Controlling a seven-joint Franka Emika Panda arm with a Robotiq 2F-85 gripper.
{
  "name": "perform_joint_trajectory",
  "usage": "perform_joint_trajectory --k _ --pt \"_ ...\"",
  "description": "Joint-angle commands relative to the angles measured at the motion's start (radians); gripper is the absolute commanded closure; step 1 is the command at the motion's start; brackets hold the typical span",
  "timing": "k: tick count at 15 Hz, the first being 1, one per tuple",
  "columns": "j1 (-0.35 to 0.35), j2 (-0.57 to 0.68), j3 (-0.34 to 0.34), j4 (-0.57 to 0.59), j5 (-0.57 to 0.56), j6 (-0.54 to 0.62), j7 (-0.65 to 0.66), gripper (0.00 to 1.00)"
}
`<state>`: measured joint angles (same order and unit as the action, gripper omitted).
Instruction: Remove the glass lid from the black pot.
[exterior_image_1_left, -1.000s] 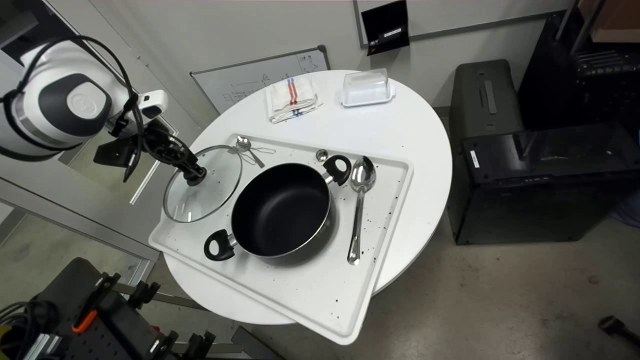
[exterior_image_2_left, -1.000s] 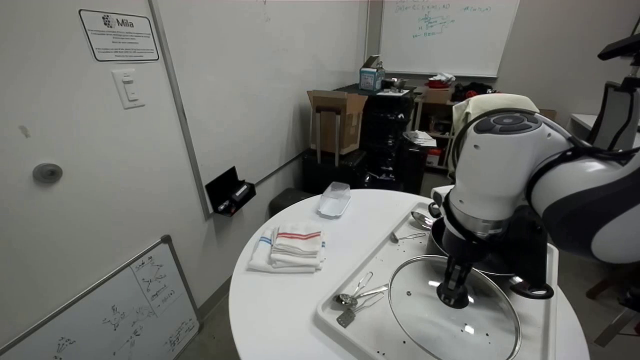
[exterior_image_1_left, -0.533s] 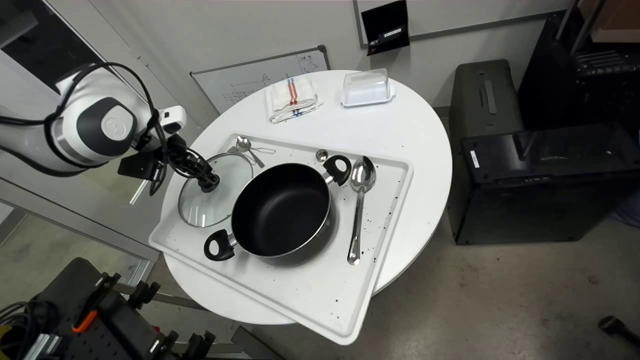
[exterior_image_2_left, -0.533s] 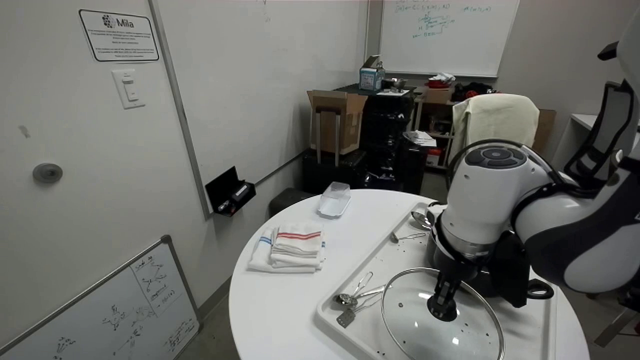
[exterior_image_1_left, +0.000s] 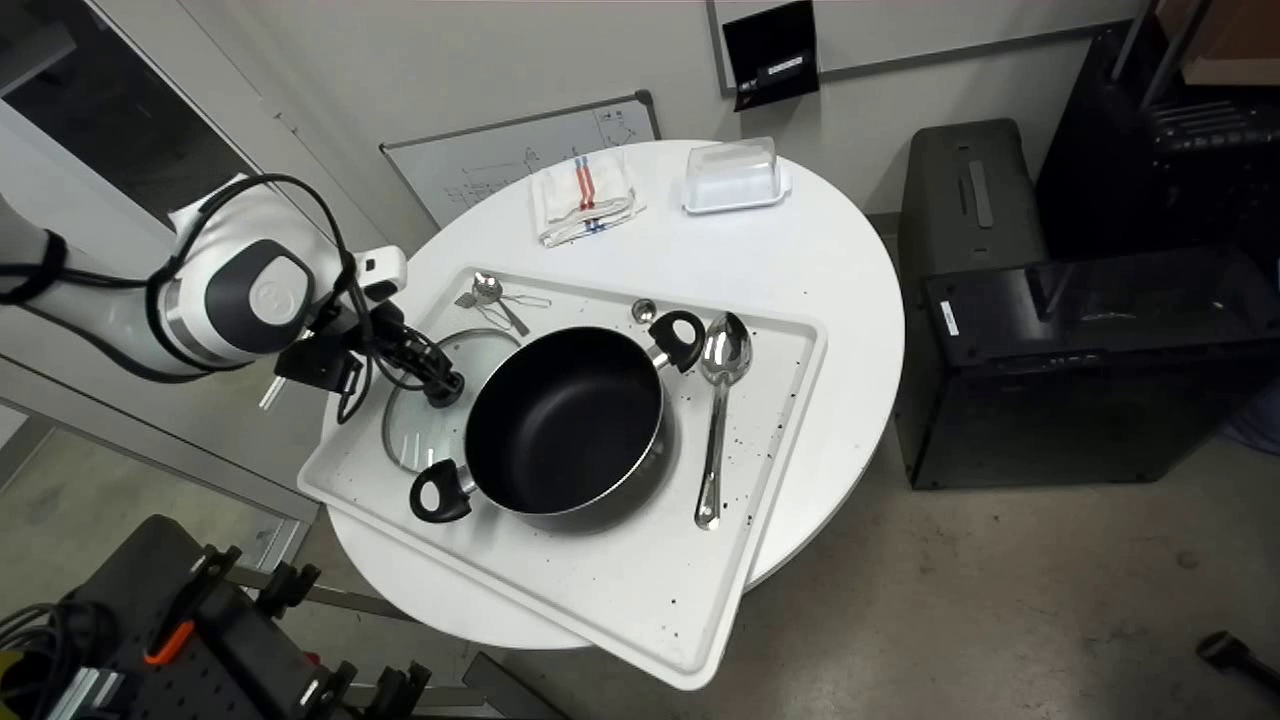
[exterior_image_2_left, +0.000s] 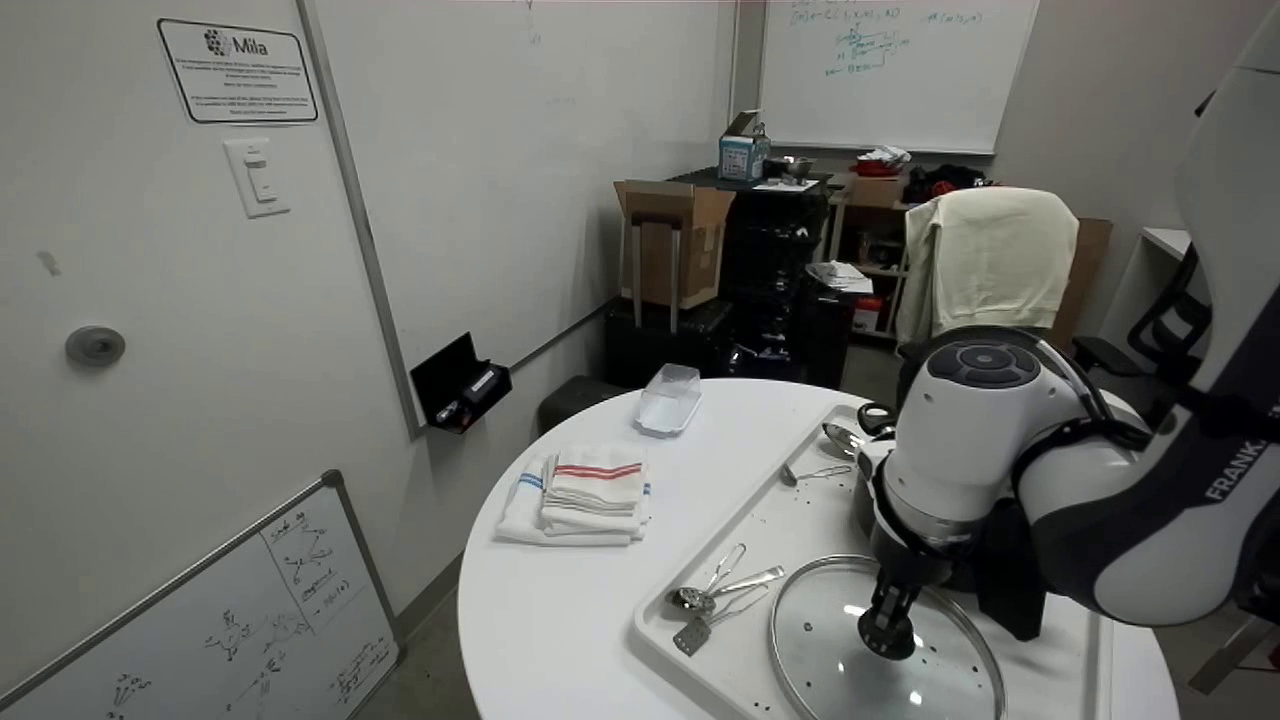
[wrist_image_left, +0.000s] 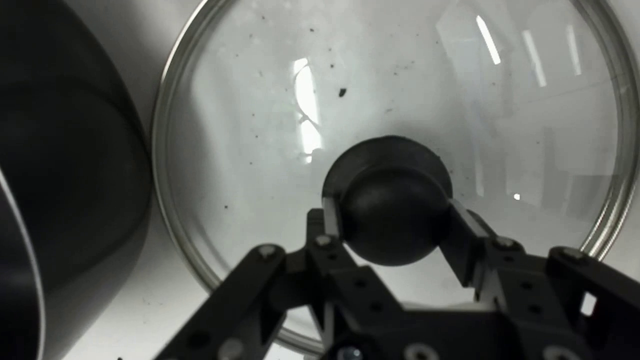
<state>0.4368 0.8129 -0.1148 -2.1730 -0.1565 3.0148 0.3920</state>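
The black pot (exterior_image_1_left: 565, 425) stands uncovered on the white tray, its dark inside showing. In an exterior view the arm hides most of it, and one pot handle (exterior_image_2_left: 876, 418) shows. The glass lid (exterior_image_1_left: 415, 440) is beside the pot, low over the tray's corner; it also shows in an exterior view (exterior_image_2_left: 825, 640) and in the wrist view (wrist_image_left: 250, 125). I cannot tell whether it rests fully on the tray. Its rim meets or nearly meets the pot's side (wrist_image_left: 65, 175) in the wrist view. My gripper (wrist_image_left: 392, 215) is shut on the lid's black knob, also in both exterior views (exterior_image_1_left: 443, 388) (exterior_image_2_left: 888, 622).
The white tray (exterior_image_1_left: 640, 600) overhangs the round table (exterior_image_1_left: 850, 300). A large spoon (exterior_image_1_left: 715, 420) lies on the pot's far side from the lid. Small utensils (exterior_image_1_left: 490, 295) lie near the lid. Folded towels (exterior_image_1_left: 585, 200) and a lidded white dish (exterior_image_1_left: 735, 178) stand on the table.
My gripper has carried the lid down and toward the pot, low to the tray, still held by its knob. The pot has shifted very slightly away from the lid.
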Motion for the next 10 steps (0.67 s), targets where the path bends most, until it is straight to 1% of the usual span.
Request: perform_joint_trajectory --k 1,5,6,7,9,10 --pt "0.019 0.021 -0.017 0.006 0.047 0.031 -0.051 0.75" --pt "0.016 0.015 -0.014 -0.002 0.069 0.034 -0.077 0.75" --pt "0.015 0.012 -0.013 -0.003 0.073 0.030 -0.080 0.47" --pt "0.013 0.007 -0.012 -0.007 0.077 0.029 -0.082 0.24" --pt "0.007 -0.006 -0.007 -0.019 0.081 0.027 -0.090 0.19" --pt "0.004 -0.015 -0.005 -0.027 0.080 0.028 -0.095 0.12"
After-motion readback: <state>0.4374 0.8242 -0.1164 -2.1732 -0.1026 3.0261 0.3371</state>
